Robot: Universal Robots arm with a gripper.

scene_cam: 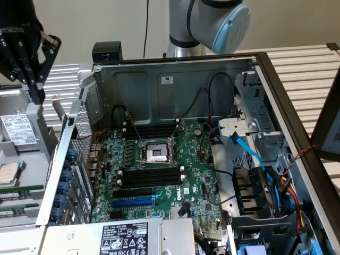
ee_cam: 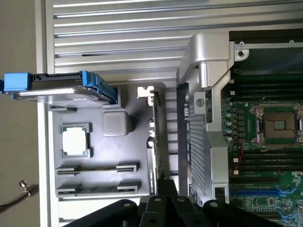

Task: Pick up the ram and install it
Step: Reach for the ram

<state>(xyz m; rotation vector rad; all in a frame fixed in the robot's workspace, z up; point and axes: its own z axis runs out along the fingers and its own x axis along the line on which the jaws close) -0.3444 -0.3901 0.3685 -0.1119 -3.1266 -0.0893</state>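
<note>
**Slatted bench, open case: gripper, fingers together, above the parts tray**

Pale wall behind, ribbed aluminium bench below. On the bench, an open computer case lying on its side, motherboard facing up. At the board's middle, a bare processor socket, flanked on two sides by rows of long black slots. One blue slot farther along, toward the power supply with its white label. Blue and black cables bundled by the drive cage at the exterior view's right. Behind the case's back wall, a gray arm joint with a blue cap.

Just beside the case, at the exterior view's left, a gray tray. Laid out in it: a hard drive in blue brackets, a processor chip, a small gray block, and a thin green board standing on edge along the side nearest the case. In a holder in this tray, the ram, just beside the processor chip on the side away from the hard drive, well apart from the motherboard. Second stick parallel to it in the next holder.

Black gripper up over the tray at the exterior view's left, fingers drawn fully together, clear of the ram. Seen from the wrist, fingertips lined up with the near end of the green board; contact there impossible to judge.
</note>
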